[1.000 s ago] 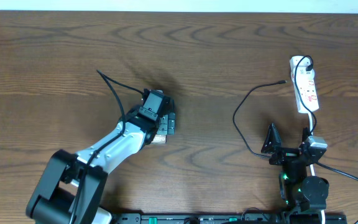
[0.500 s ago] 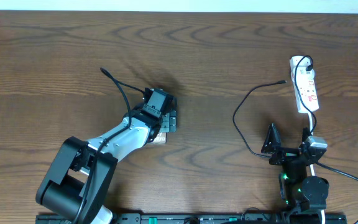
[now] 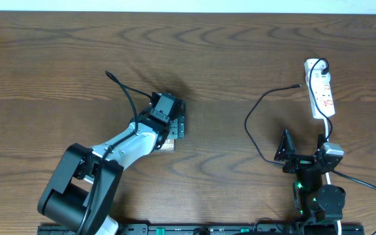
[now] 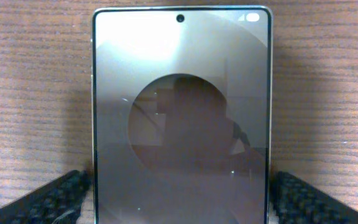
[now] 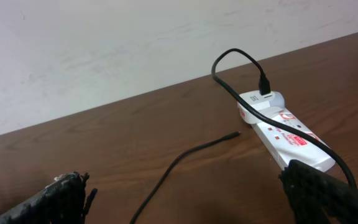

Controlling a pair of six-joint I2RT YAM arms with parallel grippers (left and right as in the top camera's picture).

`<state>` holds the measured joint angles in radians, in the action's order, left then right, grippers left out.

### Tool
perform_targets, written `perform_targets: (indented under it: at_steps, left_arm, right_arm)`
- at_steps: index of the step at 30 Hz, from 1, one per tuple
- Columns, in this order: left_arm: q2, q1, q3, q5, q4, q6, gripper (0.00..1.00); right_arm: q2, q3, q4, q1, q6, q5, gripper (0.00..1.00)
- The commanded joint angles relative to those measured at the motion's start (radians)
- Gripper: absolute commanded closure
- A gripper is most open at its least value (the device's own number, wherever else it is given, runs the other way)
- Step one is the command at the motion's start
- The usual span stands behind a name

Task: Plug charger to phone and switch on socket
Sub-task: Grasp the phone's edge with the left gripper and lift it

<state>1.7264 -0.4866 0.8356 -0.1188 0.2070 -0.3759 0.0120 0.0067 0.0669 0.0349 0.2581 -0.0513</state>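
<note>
The phone (image 4: pixel 180 112) lies flat on the wooden table, screen up, with a dark oval on its brownish-grey glass. My left gripper (image 4: pixel 180 205) is open and straddles it, one black finger (image 4: pixel 55 199) close beside each long edge with a thin gap. From overhead the left gripper (image 3: pixel 168 121) covers most of the phone (image 3: pixel 168 145). The charger cable (image 3: pixel 248 124) loops across the table right of centre, and its free plug (image 3: pixel 297 85) rests just left of the white socket strip (image 3: pixel 320 91). My right gripper (image 3: pixel 303 153) is open and empty, below the strip. The right wrist view shows the cable (image 5: pixel 185 155), the strip (image 5: pixel 284 134) and the right gripper (image 5: pixel 191 199).
A black plug (image 5: pixel 265 84) sits in the strip's far end, and its black lead crosses over the strip. The strip's white cord (image 3: pixel 325 130) runs down past my right gripper. A pale wall (image 5: pixel 135 50) stands behind the table's far edge.
A second ago my left arm shifted slightly right and down over the phone. It has held still since half a second ago. The right arm, cable and strip have not moved.
</note>
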Motion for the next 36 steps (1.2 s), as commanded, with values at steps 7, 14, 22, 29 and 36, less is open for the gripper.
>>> perform_targets:
  at_steps: [7,14,22,29,36]
  left_arm:
    - [0.049,0.0,-0.022,0.032,0.045,-0.003,0.28]
    - [0.035,0.0,-0.021,0.04,0.055,-0.003,0.37]
    - [-0.05,0.0,-0.021,0.083,0.06,-0.004,0.38]
    - [-0.14,0.0,-0.021,0.161,0.053,-0.005,0.41]
    - [-0.141,0.0,-0.021,0.267,0.031,-0.005,0.42]
  right_arm:
    - [-0.002,-0.001,0.004,0.004,-0.013,0.002,0.01]
    - [-0.002,-0.001,0.004,0.004,-0.013,0.002,0.01]
    - [-0.002,-0.001,0.004,0.004,-0.013,0.002,0.01]
    - [-0.002,-0.001,0.004,0.004,-0.012,0.002,0.01]
    - [-0.002,-0.001,0.004,0.004,-0.013,0.002,0.01]
